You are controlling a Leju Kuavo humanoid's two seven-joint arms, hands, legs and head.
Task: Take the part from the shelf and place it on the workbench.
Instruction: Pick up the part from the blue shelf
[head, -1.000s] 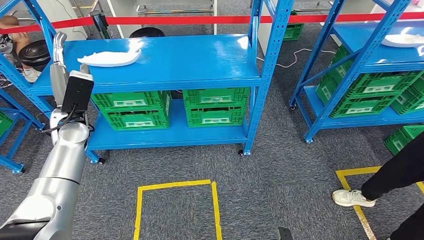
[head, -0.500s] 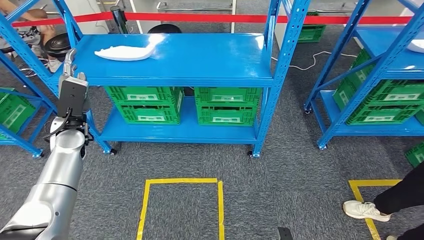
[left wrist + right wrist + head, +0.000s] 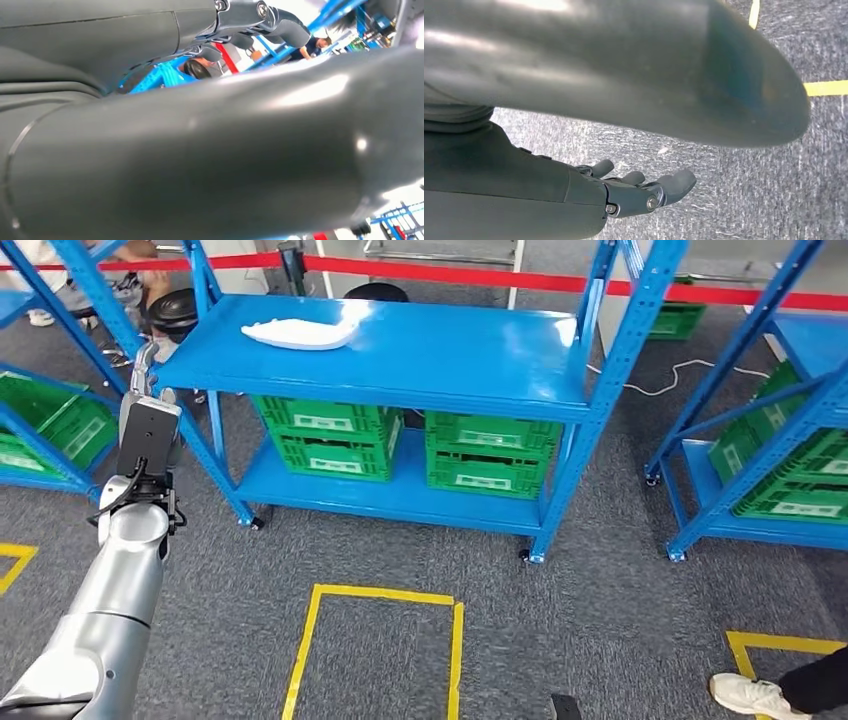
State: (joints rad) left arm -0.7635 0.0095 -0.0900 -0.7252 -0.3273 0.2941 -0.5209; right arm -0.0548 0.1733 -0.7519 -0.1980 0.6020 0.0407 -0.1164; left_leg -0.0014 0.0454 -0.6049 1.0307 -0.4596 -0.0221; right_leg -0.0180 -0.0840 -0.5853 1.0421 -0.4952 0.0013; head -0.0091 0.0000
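Clearly nothing is picked yet: the white part (image 3: pixel 300 334) lies untouched on the top level of the blue shelf (image 3: pixel 450 355), at about eleven o'clock in my head view. My left hand (image 3: pixel 147 375) is raised near the shelf's corner post, apart from the part; its fingers I cannot tell. My right hand (image 3: pixel 644 190) hangs over carpet, fingers loosely extended, holding nothing. Reach, grasp, carry and placing all remain.

Grey carpet (image 3: pixel 600 620), yellow floor tape (image 3: pixel 455 640)

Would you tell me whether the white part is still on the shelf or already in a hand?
On the shelf: the white part lies flat on the blue shelf's top board, with the left hand well short of it.
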